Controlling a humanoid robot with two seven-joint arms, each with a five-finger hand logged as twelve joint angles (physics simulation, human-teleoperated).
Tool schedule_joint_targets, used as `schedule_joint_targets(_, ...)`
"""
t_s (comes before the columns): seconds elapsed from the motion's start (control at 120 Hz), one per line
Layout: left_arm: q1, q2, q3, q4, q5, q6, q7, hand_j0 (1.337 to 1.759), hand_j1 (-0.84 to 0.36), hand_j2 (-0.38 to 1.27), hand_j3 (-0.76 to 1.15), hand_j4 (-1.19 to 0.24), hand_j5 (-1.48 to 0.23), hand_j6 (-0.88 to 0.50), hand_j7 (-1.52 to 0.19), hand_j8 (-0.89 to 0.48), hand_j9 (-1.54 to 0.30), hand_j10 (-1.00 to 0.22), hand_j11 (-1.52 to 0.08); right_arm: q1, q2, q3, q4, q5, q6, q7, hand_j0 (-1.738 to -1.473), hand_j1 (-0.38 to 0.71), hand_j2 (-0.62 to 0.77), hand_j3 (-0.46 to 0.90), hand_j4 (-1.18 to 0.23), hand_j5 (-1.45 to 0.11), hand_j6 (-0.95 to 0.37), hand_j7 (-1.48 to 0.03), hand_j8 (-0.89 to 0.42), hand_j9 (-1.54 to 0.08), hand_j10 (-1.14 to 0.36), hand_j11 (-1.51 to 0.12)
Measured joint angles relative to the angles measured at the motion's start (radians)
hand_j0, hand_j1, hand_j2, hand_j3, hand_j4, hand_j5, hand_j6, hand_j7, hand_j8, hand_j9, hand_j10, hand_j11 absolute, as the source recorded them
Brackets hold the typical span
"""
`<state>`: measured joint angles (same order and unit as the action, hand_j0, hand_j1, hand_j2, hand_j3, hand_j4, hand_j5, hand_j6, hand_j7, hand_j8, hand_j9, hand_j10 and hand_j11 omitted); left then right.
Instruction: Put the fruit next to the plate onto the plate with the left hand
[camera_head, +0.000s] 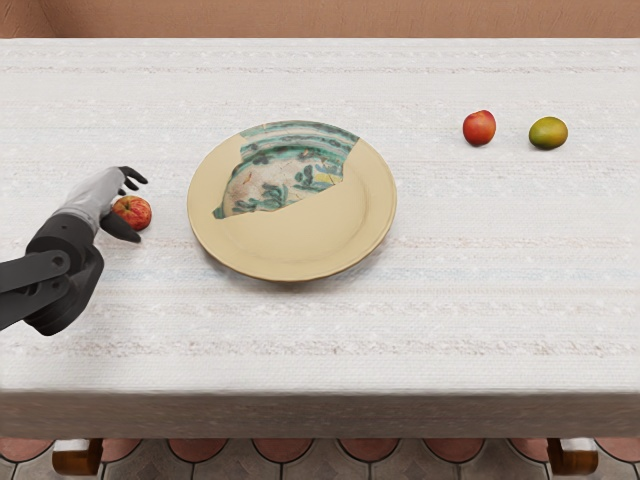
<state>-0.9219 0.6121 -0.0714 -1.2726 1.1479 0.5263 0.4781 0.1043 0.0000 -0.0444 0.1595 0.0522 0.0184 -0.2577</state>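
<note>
Head view: left hand low at left, fingers curled around red apple. Apple rests on table, just left of plate.

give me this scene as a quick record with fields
left hand: against the near red fruit, grip unclear
near red fruit: on the table, left of the plate, not on it
plate: centre, holds no fruit
far red fruit: well right of the plate
green-yellow fruit: right of the far red fruit
right hand: not in view
</note>
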Motion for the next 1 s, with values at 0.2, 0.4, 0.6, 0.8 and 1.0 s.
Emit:
schedule_joint_targets(0.2, 0.000, 0.000, 0.000, 0.002, 0.000, -0.001, -0.001, 1.658, -0.15, 0.09, 0.00, -0.42, -0.54, -0.42, -0.54, -0.42, -0.54, -0.42, -0.54, -0.001, 0.000, 0.000, 0.000, 0.000, 0.000, 0.000, -1.658, -0.35, 0.00, 0.00, 0.00, 0.00, 0.00, 0.00, 0.00, 0.00, 0.00, 0.00)
schedule_joint_targets(0.4, 0.000, -0.003, 0.000, 0.002, -0.001, -0.005, 0.000, 1.658, -0.19, 0.10, 0.00, -0.46, -0.59, -0.46, -0.59, -0.46, -0.59, -0.46, -0.59, -0.001, 0.000, 0.000, -0.001, 0.000, 0.000, 0.000, -1.658, -0.35, 0.00, 0.00, 0.00, 0.00, 0.00, 0.00, 0.00, 0.00, 0.00, 0.00)
schedule_joint_targets(0.6, 0.005, -0.003, 0.000, 0.016, -0.001, -0.007, -0.001, 1.658, -0.22, 0.10, 0.00, -0.48, -0.62, -0.48, -0.62, -0.48, -0.62, -0.48, -0.62, -0.001, 0.000, 0.000, -0.001, 0.000, -0.001, 0.000, -1.658, -0.35, 0.00, 0.00, 0.00, 0.00, 0.00, 0.00, 0.00, 0.00, 0.00, 0.00)
schedule_joint_targets(0.8, -0.004, -0.006, 0.008, 0.024, -0.001, -0.009, 0.000, 1.657, -0.23, 0.13, 0.00, -0.49, -0.65, -0.50, -0.65, -0.50, -0.65, -0.50, -0.65, -0.003, 0.000, 0.000, -0.002, 0.000, -0.001, 0.000, -1.658, -0.35, 0.00, 0.00, 0.00, 0.00, 0.00, 0.00, 0.00, 0.00, 0.00, 0.00)
schedule_joint_targets(1.0, -0.003, -0.008, 0.023, 0.027, 0.008, -0.009, -0.001, 1.655, -0.25, 0.09, 0.00, -0.56, -0.66, -0.46, -0.71, -0.50, -0.72, -0.54, -0.72, -0.004, 0.000, 0.001, -0.002, 0.000, -0.002, 0.000, -1.658, -0.35, 0.00, 0.00, 0.00, 0.00, 0.00, 0.00, 0.00, 0.00, 0.00, 0.00)
